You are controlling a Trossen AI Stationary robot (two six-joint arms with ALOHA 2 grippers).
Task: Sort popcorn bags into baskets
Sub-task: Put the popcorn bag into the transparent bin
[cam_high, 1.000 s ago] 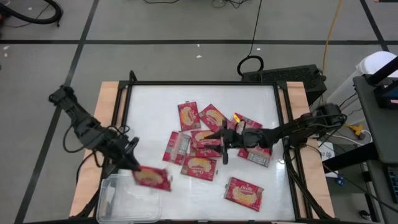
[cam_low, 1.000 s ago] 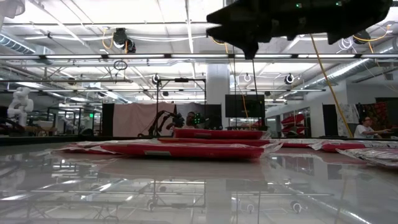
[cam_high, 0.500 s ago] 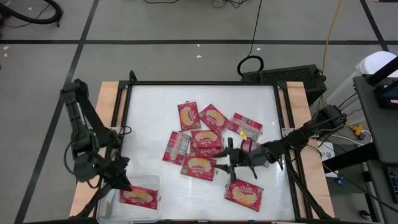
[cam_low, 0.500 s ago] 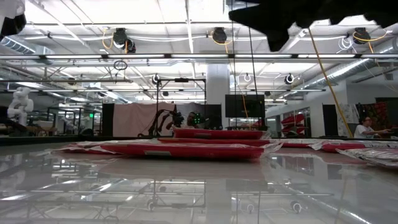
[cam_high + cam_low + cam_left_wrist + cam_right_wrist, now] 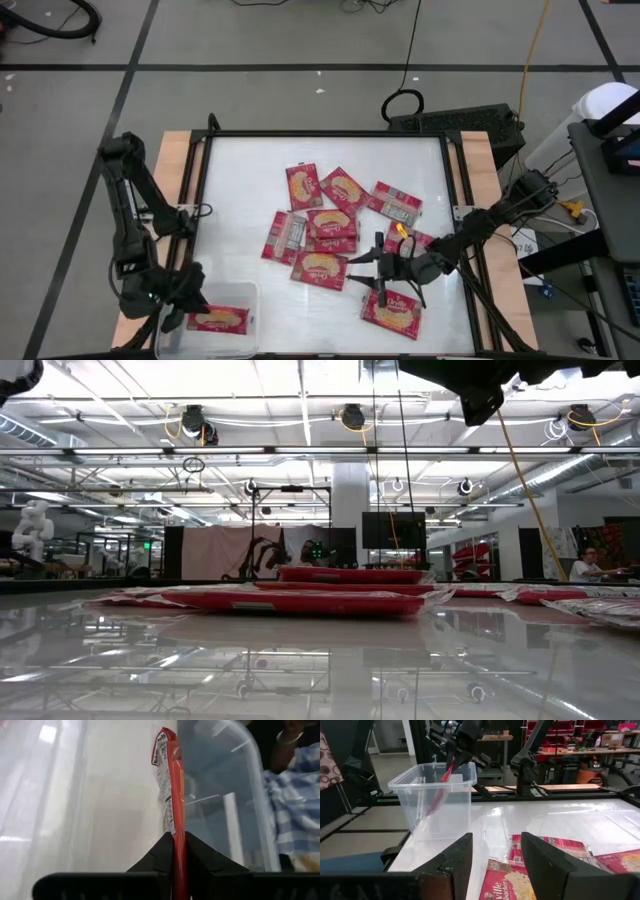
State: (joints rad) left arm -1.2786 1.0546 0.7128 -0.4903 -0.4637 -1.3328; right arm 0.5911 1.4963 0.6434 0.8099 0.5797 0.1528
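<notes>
A clear plastic basket stands at the table's near left corner. My left gripper is over it, shut on a red popcorn bag that reaches down into the basket. Several more popcorn bags lie flat and partly overlapping in the middle of the table, and one bag lies alone near the front right. My right gripper hovers open just beyond that bag, its fingers level and pointing toward the basket, with nothing between them. My left gripper pinches one end of the popcorn bag between its two fingers. The fingers slant downward from above the basket's left side. The bag hangs tilted below them inside the basket. Whether its lower end touches the basket's floor, I cannot tell.
Black rails frame the white table top; wooden side strips lie outside them. The table's far edge and left part are bare. In the low view the bags lie as flat red strips across the middle.
My left gripper has swung toward the table's near left corner and gone down, tipping and rolling, and has carried the bag from over the basket's far right corner down into the basket. My right gripper has swung from the middle pile toward the near edge, staying open and level.
</notes>
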